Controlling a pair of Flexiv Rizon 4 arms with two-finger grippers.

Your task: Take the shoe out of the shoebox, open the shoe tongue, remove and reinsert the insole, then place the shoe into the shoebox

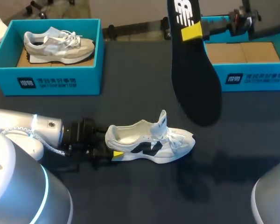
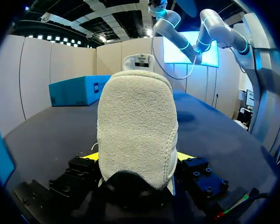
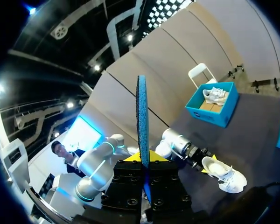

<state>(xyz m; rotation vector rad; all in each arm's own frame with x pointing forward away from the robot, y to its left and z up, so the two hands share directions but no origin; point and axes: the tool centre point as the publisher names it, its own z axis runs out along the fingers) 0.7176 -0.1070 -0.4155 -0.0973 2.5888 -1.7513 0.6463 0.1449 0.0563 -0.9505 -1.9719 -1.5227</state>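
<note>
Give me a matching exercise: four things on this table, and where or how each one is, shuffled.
1. black insole
2. white sneaker
3. beige sneaker
4. right shoebox

A. inside the left shoebox
B. on the table, heel in the left gripper
C. bare cardboard floor showing
D. held in the air by the right gripper

Pairs: 1-D, 2-B, 3-A, 4-C

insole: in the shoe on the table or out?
Out. The right gripper holds the insole in the air, clear of the shoe lying on the table.
</note>
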